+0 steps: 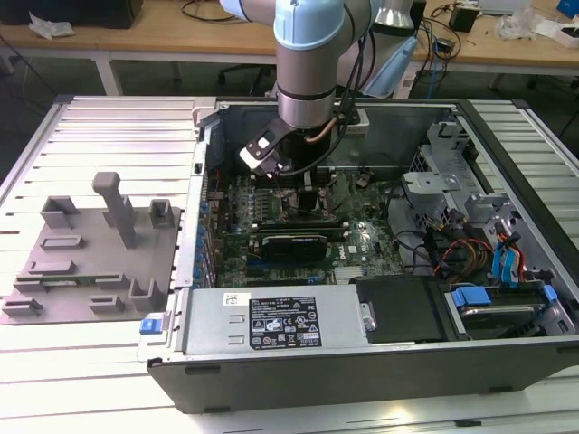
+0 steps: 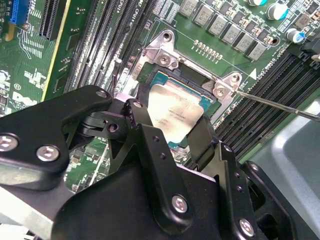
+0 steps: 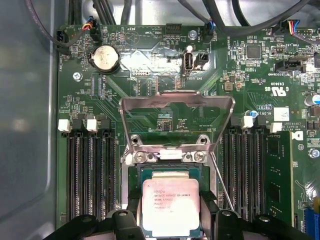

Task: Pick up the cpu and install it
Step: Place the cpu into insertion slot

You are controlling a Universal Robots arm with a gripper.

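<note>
The cpu (image 3: 171,207) is a small square chip with a pale silver top, held between my gripper's (image 3: 171,201) two black fingers (image 3: 133,199). It hovers just over the dark socket (image 3: 169,172) on the green motherboard, slightly askew to the socket's outline. The socket's metal frame (image 3: 177,102) is swung up and open. In the second wrist view the cpu (image 2: 175,111) sits low over the socket (image 2: 161,79), with my gripper (image 2: 170,126) shut on its two opposite edges. In the exterior view my arm (image 1: 308,90) reaches down into the open computer case (image 1: 380,362).
Memory slots (image 3: 90,175) flank the socket on both sides. A thin metal lever (image 2: 280,106) sticks out beside the socket. A long black card (image 1: 291,244) lies across the board. A grey fixture plate (image 1: 90,262) sits at the exterior view's left, outside the case.
</note>
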